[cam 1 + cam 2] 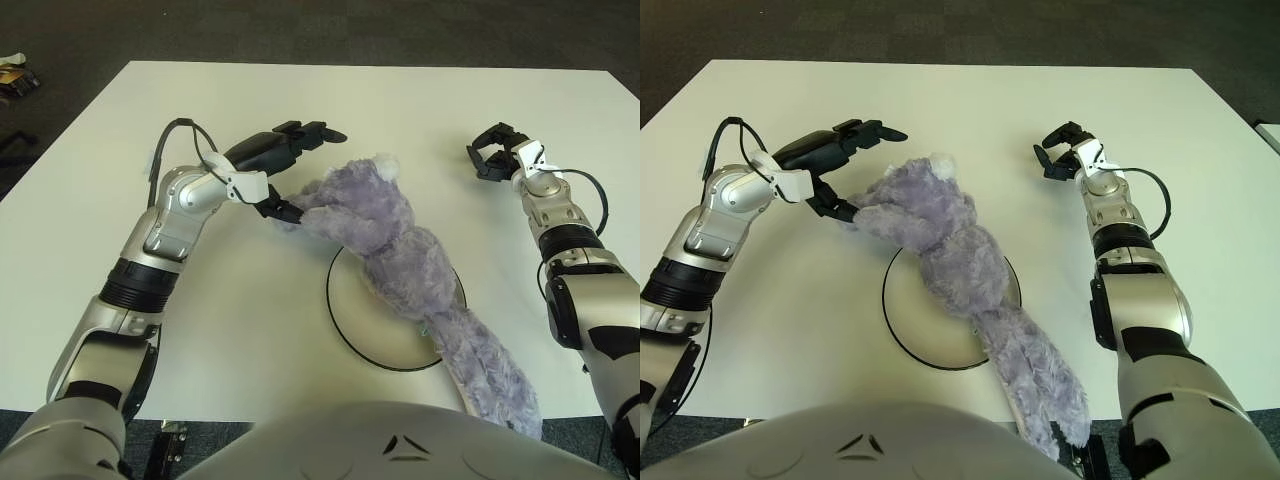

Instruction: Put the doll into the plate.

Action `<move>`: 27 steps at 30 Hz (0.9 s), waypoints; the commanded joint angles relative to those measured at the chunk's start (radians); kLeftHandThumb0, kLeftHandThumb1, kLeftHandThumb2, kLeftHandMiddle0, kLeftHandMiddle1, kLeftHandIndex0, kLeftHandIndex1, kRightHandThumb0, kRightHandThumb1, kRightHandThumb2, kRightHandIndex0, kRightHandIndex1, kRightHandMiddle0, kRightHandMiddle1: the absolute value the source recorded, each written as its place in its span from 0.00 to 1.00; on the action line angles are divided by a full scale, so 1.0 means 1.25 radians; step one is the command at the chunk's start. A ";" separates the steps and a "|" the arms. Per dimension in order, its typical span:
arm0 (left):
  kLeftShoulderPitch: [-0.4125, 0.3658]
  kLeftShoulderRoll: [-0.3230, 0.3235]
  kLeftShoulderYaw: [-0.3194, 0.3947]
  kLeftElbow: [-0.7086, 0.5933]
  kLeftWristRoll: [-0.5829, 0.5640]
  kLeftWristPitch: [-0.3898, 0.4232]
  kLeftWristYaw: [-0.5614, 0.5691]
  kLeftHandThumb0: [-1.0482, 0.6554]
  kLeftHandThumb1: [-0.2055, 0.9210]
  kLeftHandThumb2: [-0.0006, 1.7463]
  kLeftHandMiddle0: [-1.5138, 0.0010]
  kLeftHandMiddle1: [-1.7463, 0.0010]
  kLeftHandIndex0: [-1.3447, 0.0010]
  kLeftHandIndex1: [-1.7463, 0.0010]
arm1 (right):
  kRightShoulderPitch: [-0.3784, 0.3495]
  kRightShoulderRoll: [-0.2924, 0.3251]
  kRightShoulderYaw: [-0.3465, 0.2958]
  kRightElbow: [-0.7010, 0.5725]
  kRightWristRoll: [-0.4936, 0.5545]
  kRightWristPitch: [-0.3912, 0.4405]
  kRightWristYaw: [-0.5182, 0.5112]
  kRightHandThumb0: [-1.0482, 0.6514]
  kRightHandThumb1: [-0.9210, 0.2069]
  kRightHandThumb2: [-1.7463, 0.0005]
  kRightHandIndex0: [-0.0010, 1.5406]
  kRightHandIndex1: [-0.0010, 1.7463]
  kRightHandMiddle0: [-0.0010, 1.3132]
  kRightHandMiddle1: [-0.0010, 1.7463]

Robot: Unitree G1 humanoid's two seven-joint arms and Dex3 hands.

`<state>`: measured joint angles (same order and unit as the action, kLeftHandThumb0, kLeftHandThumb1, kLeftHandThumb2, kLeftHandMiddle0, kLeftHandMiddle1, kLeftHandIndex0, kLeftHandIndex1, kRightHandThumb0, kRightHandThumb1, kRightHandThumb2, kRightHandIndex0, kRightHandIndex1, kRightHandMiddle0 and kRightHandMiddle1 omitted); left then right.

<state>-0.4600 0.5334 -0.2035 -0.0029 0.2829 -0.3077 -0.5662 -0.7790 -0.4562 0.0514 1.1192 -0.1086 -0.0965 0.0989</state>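
Left eye view: doll [400,265] lies diagonally across plate [345,315]; head upper middle.

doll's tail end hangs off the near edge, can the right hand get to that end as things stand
Probably yes. The right hand is out on the bare table, and nothing stands between it and the doll's near end; it would have to draw well back toward the body.
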 commanded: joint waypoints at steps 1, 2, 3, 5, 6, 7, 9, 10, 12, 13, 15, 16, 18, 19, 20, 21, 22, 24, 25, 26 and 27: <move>0.013 0.018 0.000 -0.020 -0.010 0.006 -0.020 0.17 0.54 0.42 1.00 0.66 1.00 0.62 | 0.093 0.036 0.022 0.051 -0.022 0.079 0.035 0.61 0.23 0.48 0.17 1.00 0.19 1.00; 0.014 0.018 0.000 -0.023 -0.010 0.006 -0.022 0.16 0.55 0.41 1.00 0.67 1.00 0.61 | 0.093 0.036 0.023 0.051 -0.022 0.079 0.035 0.61 0.23 0.48 0.17 1.00 0.19 1.00; 0.016 0.020 -0.001 -0.028 -0.011 0.010 -0.027 0.15 0.56 0.41 1.00 0.68 1.00 0.61 | 0.093 0.036 0.022 0.051 -0.022 0.079 0.035 0.61 0.22 0.48 0.17 1.00 0.18 1.00; 0.021 0.023 -0.002 -0.037 -0.010 0.016 -0.034 0.13 0.60 0.38 1.00 0.71 1.00 0.60 | 0.093 0.036 0.022 0.050 -0.021 0.080 0.035 0.61 0.22 0.48 0.17 1.00 0.18 1.00; 0.023 0.024 -0.003 -0.039 -0.010 0.018 -0.036 0.12 0.62 0.37 1.00 0.72 1.00 0.60 | 0.093 0.036 0.022 0.050 -0.021 0.080 0.035 0.61 0.22 0.48 0.17 1.00 0.18 1.00; 0.027 0.025 -0.005 -0.046 -0.008 0.025 -0.039 0.11 0.63 0.36 1.00 0.72 1.00 0.60 | 0.093 0.037 0.021 0.051 -0.020 0.081 0.036 0.61 0.22 0.49 0.19 0.99 0.16 1.00; 0.036 0.027 -0.010 -0.058 0.000 0.039 -0.044 0.10 0.66 0.33 1.00 0.74 1.00 0.62 | 0.092 0.037 0.020 0.052 -0.019 0.083 0.036 0.61 0.21 0.50 0.24 0.97 0.11 1.00; 0.040 0.027 -0.013 -0.064 0.003 0.045 -0.046 0.09 0.66 0.33 1.00 0.74 1.00 0.63 | 0.092 0.037 0.020 0.052 -0.019 0.083 0.035 0.61 0.21 0.50 0.25 0.96 0.11 1.00; 0.047 0.028 -0.016 -0.073 0.008 0.055 -0.048 0.09 0.68 0.32 1.00 0.75 1.00 0.65 | 0.092 0.037 0.019 0.051 -0.019 0.083 0.035 0.61 0.20 0.51 0.26 0.96 0.09 1.00; 0.050 0.028 -0.017 -0.077 0.011 0.059 -0.048 0.08 0.69 0.31 1.00 0.75 1.00 0.66 | 0.092 0.037 0.019 0.051 -0.019 0.083 0.035 0.61 0.20 0.51 0.24 0.97 0.10 1.00; 0.060 0.029 -0.021 -0.086 0.018 0.068 -0.048 0.08 0.71 0.30 1.00 0.77 1.00 0.70 | 0.091 0.037 0.020 0.051 -0.019 0.084 0.037 0.61 0.20 0.50 0.19 0.99 0.14 1.00; 0.063 0.029 -0.023 -0.089 0.020 0.072 -0.048 0.08 0.71 0.30 1.00 0.78 1.00 0.71 | 0.091 0.037 0.020 0.051 -0.020 0.085 0.038 0.61 0.20 0.50 0.18 0.99 0.15 1.00; 0.066 0.030 -0.026 -0.095 0.025 0.077 -0.048 0.08 0.73 0.30 1.00 0.80 1.00 0.74 | 0.090 0.036 0.021 0.051 -0.020 0.087 0.040 0.61 0.19 0.51 0.17 1.00 0.16 1.00; 0.067 0.030 -0.027 -0.097 0.028 0.079 -0.047 0.08 0.74 0.29 1.00 0.81 1.00 0.75 | 0.089 0.035 0.021 0.051 -0.020 0.087 0.040 0.61 0.19 0.51 0.16 1.00 0.16 1.00; 0.067 0.030 -0.027 -0.099 0.029 0.081 -0.047 0.08 0.74 0.29 1.00 0.82 1.00 0.76 | 0.089 0.035 0.021 0.051 -0.020 0.088 0.041 0.61 0.19 0.51 0.16 1.00 0.16 1.00; 0.069 0.030 -0.028 -0.102 0.031 0.082 -0.046 0.09 0.75 0.29 1.00 0.83 1.00 0.77 | 0.089 0.035 0.021 0.051 -0.020 0.088 0.041 0.61 0.19 0.51 0.16 1.00 0.16 1.00; 0.071 0.031 -0.029 -0.105 0.034 0.082 -0.044 0.09 0.75 0.29 1.00 0.83 1.00 0.77 | 0.089 0.035 0.022 0.050 -0.021 0.087 0.041 0.61 0.19 0.51 0.15 1.00 0.16 1.00; 0.075 0.031 -0.030 -0.112 0.041 0.080 -0.038 0.10 0.77 0.29 0.99 0.83 1.00 0.77 | 0.090 0.034 0.023 0.049 -0.022 0.086 0.042 0.61 0.19 0.51 0.15 1.00 0.16 1.00; 0.077 0.030 -0.029 -0.115 0.044 0.080 -0.035 0.10 0.77 0.29 0.99 0.83 1.00 0.77 | 0.090 0.034 0.023 0.049 -0.022 0.086 0.042 0.61 0.19 0.51 0.15 1.00 0.16 1.00; 0.080 0.029 -0.029 -0.119 0.048 0.079 -0.032 0.10 0.78 0.29 0.98 0.83 1.00 0.77 | 0.091 0.034 0.024 0.048 -0.023 0.085 0.043 0.61 0.19 0.51 0.15 1.00 0.17 1.00; 0.082 0.028 -0.028 -0.121 0.050 0.079 -0.030 0.11 0.79 0.29 0.97 0.83 1.00 0.76 | 0.091 0.034 0.024 0.047 -0.023 0.085 0.043 0.61 0.20 0.51 0.16 1.00 0.17 1.00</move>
<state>-0.3740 0.5594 -0.2375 -0.1334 0.3279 -0.2083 -0.6137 -0.7793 -0.4590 0.0503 1.1173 -0.1083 -0.0879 0.1032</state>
